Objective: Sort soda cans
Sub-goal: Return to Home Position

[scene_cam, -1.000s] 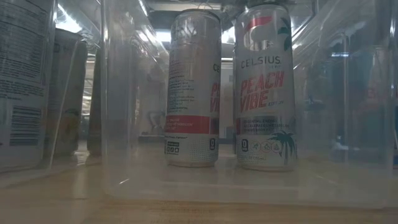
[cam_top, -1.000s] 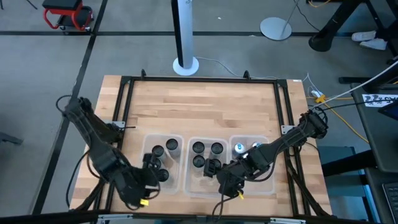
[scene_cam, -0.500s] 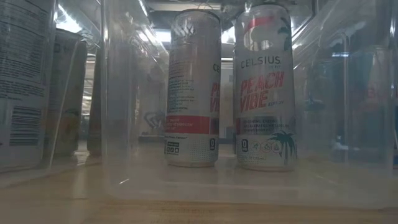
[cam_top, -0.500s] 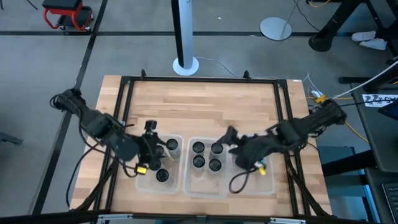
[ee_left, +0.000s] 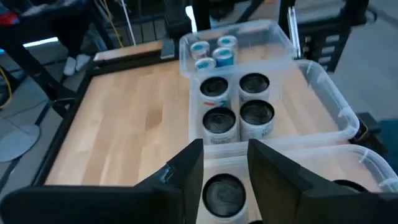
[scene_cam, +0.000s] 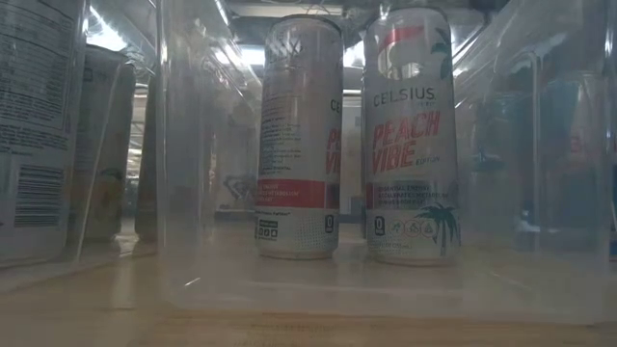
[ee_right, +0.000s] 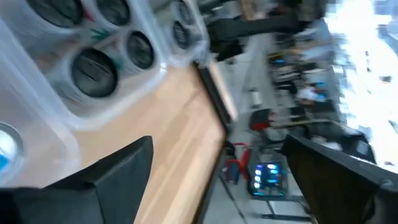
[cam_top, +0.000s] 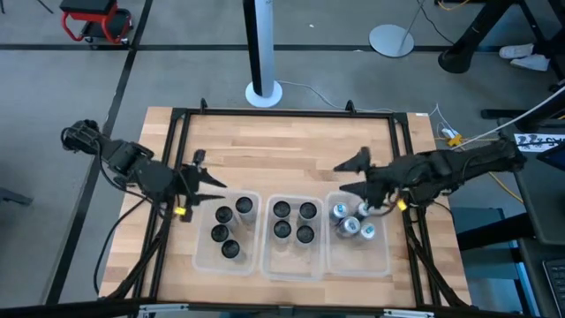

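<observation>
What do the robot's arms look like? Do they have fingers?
The left arm and right arm are black, made of chunky jointed pieces. The left gripper and right gripper each have two dark, pointy fingers. A small yellow tag sits near each wrist, and a thin black cable hangs from the left arm.

bare tabletop [cam_top: 291, 150] behind bins [cam_top: 295, 262] of soda cans [cam_top: 281, 209]

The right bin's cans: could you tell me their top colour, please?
Silver-topped cans, blue-white sides; best in high view.

Grey floor [cam_top: 71, 97], white pole stand [cam_top: 263, 53], red stool [cam_top: 95, 19].
</observation>
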Motion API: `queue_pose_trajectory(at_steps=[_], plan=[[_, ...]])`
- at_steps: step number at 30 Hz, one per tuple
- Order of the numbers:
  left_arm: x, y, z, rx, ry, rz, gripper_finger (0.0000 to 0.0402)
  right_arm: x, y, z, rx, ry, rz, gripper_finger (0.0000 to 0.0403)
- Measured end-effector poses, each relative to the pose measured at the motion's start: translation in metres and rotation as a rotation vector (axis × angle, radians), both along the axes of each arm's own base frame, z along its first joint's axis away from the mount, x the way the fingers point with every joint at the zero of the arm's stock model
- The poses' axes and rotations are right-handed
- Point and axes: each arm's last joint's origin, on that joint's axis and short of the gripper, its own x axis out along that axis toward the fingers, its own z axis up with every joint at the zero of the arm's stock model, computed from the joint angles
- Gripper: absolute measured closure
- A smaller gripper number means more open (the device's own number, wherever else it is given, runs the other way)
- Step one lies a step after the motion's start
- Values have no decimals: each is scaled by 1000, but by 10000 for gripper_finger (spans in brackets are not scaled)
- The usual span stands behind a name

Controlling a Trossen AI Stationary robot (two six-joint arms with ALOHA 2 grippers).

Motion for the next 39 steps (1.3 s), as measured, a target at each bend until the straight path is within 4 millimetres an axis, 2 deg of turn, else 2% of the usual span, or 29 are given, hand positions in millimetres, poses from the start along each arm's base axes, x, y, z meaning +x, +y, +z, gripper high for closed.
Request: queue_pose_trajectory(at_steps=[6, 11, 18, 23, 28, 30, 36, 39], plan=[[-33, 25, -26, -57, -138, 18, 302, -38, -27, -33, 41, -173, -65, 77], [-53, 37, -45, -81, -225, 36, 313, -59, -36, -47, 47, -306, -74, 135], [-64, 44, -67, -78, -276, 48, 331, -66, -39, -59, -30, -446, -47, 236], [-67, 45, -81, -75, -275, 49, 345, -67, -42, -71, -59, -473, -63, 315], [-66, 43, -95, -70, -302, -23, 358, -64, -46, -89, -72, -473, -61, 389], [-67, 44, -101, -63, -313, -31, 363, -65, -47, -96, -78, -483, -52, 397], [-79, 50, -115, -78, -372, -16, 374, -72, -51, -117, -100, -534, -37, 381], [-88, 54, -112, -109, -457, -8, 376, -80, -53, -124, -111, -603, -61, 389]])
